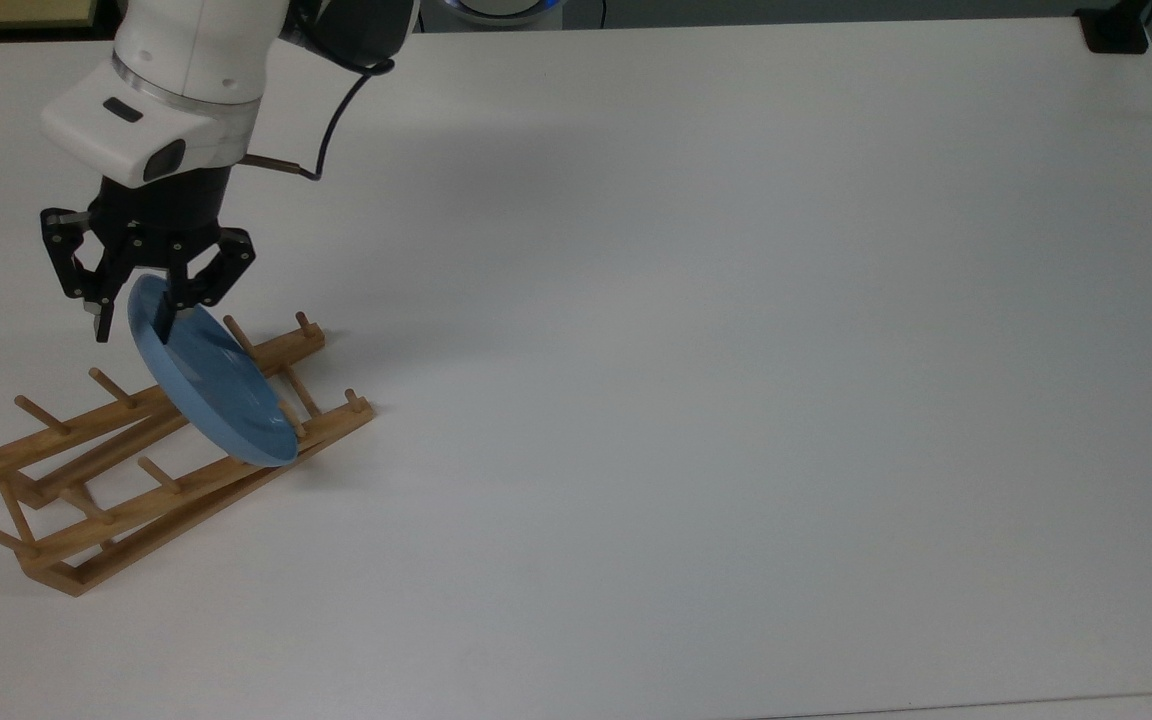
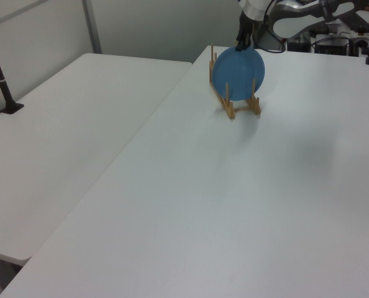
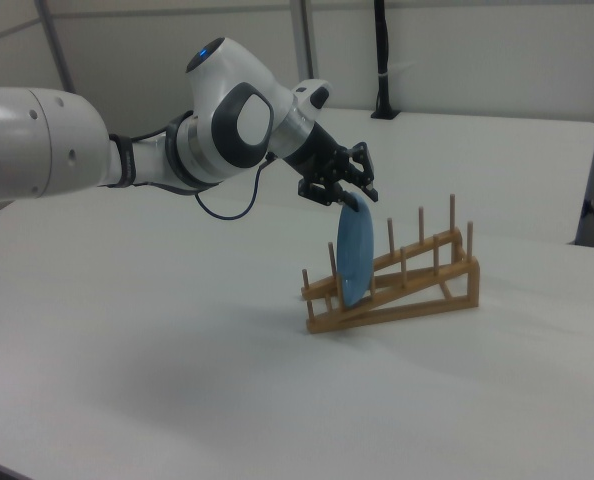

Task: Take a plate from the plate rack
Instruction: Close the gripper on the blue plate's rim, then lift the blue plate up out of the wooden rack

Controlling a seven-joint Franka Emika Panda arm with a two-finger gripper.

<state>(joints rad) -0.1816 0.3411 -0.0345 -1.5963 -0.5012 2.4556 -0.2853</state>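
The gripper (image 1: 131, 325) has its jaws open astride the top rim of the plate (image 1: 214, 385), not yet closed, so lifting it from the plate rack (image 1: 116, 500) is left.

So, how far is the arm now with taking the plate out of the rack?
Done: the gripper has reached the round light-blue plate, its fingers on either side of the top rim. In hand: the grasp; the fingers look not fully closed. Left: lifting it out, since the plate's lower edge sits between the pegs of the light-brown wooden rack.
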